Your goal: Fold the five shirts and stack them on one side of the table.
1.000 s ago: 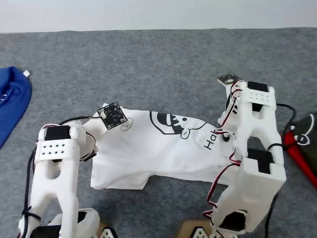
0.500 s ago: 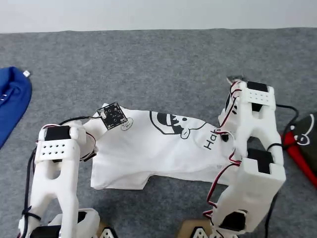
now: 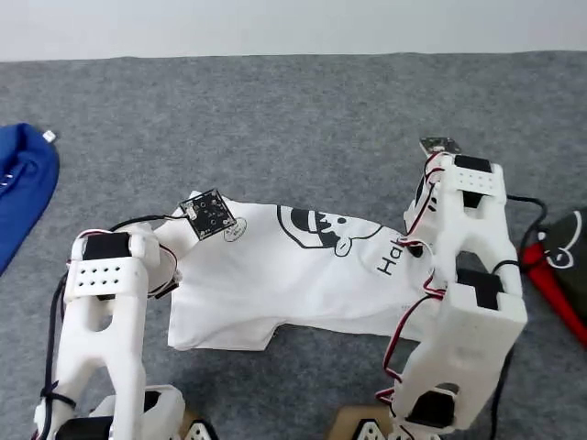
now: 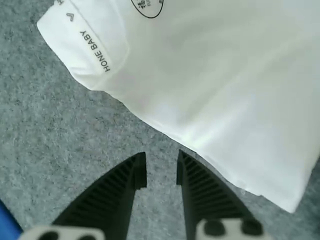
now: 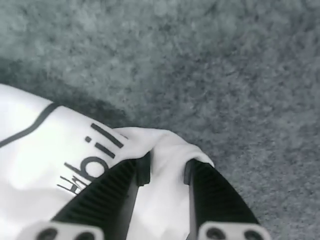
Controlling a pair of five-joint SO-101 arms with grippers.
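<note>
Shirt first: we've got the white shirt (image 3: 293, 275) lying spread, a bit rumpled, mid-table btw the two arms, print side up. In the high view its right end goes under the right arm (image 3: 463, 275) and its left corner under the left arm (image 3: 105, 302). At that right edge the right gripper (image 5: 165, 167) pinches a bunched fold.

Over the bare grey table (image 3: 303, 119), just beside the shirt's edge, the left gripper (image 4: 161, 167) has its fingers slightly apart w/ nothing in them.

We see a blue shirt (image 3: 23, 192) cut off at the far left. A black-and-red cloth (image 3: 559, 257) sits half behind the right arm, can't tell what it is.
</note>
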